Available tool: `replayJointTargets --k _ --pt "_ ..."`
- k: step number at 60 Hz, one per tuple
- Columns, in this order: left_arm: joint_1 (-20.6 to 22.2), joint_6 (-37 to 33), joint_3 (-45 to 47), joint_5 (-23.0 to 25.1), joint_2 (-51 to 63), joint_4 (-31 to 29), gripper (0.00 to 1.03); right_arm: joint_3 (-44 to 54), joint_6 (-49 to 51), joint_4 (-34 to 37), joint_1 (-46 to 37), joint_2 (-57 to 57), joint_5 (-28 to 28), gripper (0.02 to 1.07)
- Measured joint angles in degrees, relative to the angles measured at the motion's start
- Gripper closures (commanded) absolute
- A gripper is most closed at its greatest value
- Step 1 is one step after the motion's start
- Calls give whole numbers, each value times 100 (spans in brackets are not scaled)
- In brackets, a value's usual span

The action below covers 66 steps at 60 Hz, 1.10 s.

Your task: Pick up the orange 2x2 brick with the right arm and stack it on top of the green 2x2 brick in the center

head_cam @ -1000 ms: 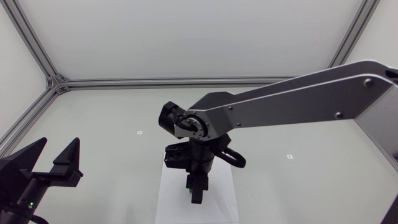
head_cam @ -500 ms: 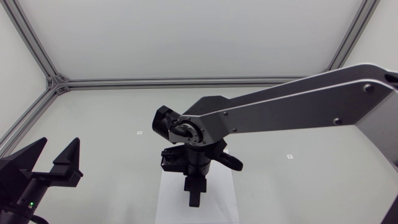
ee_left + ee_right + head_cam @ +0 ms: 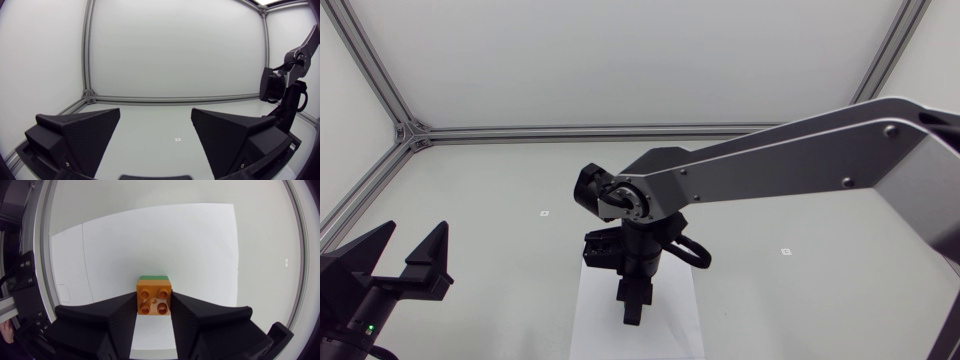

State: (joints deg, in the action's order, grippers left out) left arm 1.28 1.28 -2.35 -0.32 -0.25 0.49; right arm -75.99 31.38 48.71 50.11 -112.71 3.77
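Two bricks matter here. The orange brick (image 3: 154, 297) is clamped between the fingers of my right claw (image 3: 154, 302), studs showing. The green brick (image 3: 153, 278) peeks out just ahead of it and underneath. Whether the two are seated together I cannot tell. I judge this to be the placing step, so I'd square the orange edges over the green, press straight down without twisting, and let go only once it holds firm. My left claw (image 3: 155, 112) rests spread wide, well apart from the work.
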Motion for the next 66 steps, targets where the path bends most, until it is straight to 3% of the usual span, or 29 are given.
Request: replayJointTargets --k 24,66 --pt "2 -2 0 0 0 2 4 184 219 -205 127 111 -236 101" --pt "0 0 0 -2 0 0 4 17 699 81 116 28 -232 101"
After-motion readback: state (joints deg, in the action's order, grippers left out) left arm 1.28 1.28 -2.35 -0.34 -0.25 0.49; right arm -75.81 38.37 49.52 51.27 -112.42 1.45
